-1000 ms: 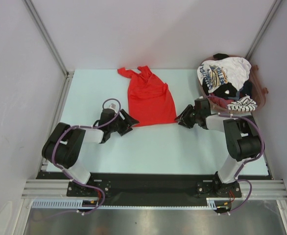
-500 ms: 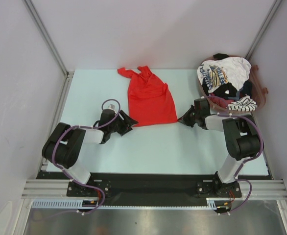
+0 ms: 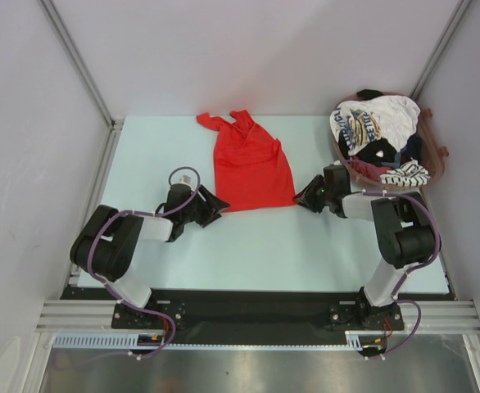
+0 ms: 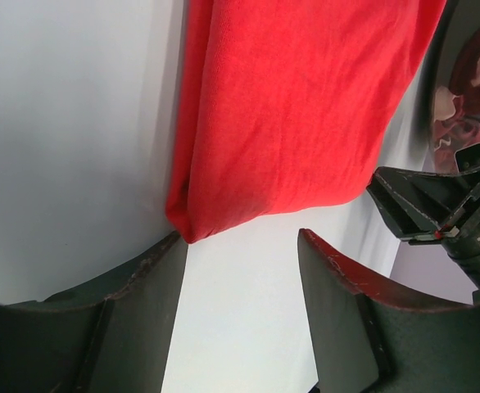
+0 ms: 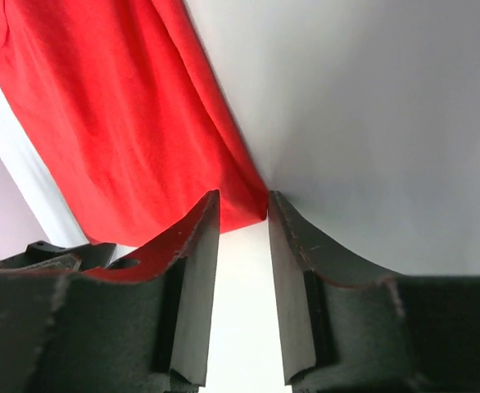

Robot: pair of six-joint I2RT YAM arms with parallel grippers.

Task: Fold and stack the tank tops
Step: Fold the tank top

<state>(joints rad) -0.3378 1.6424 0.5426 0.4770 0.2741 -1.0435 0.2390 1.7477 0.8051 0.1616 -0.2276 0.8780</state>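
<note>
Top view: red tank top is lying flat on the desk, centre-far, straps pointing to the far side, hem toward the near side. Left gripper is sitting low at the hem's near-left corner, right gripper at the near-right corner. Other tank tops are piling up in a basket at the far right: a white printed one on top, a striped one hanging over the near rim, dark ones underneath.

Left wrist view: left gripper is standing open, bare desk showing between its jaws. The red tank top corner is sitting just at the tip of the left-hand finger, not between the jaws.

Right wrist view: right gripper is holding its jaws a narrow gap apart, desk showing through the gap. The red tank top corner is lying right at the mouth of the jaws; nothing is clamped.
</note>
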